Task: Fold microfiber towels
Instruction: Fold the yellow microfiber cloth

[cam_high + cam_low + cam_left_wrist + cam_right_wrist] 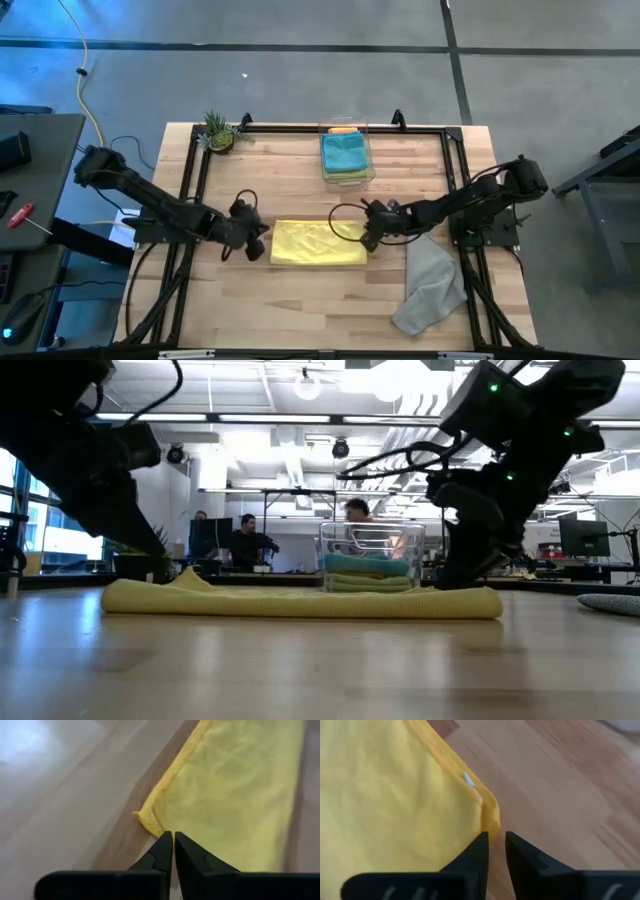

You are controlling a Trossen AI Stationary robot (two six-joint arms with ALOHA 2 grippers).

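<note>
From above, the yellow towel (318,243) lies folded into a long strip in the middle of the table (300,300), with the left gripper (255,240) at one short end and the right gripper (368,236) at the other. A grey towel (430,285) lies crumpled near the table's right front corner, well apart from the yellow one, and a clear bin (347,155) toward the back holds a teal towel (343,152) over a green one, with an orange edge showing behind. A small plant (218,133) stands at the back left. At table height the yellow towel (300,600) is a low, limp band lying flat on the wood, an arm coming down at each end. The left wrist view shows the left gripper (173,841) with its fingers pressed together just short of the towel's corner (145,818), holding nothing. The right wrist view shows the right gripper (496,840) with a narrow gap between its fingers, right at the folded corner (490,815) but not clearly pinching it. The cloth looks light, soft and floppy, likely to sag and slide on the smooth wood, so the best hold is probably a pinch through all layers at the end corners, both ends lifted together.
</note>
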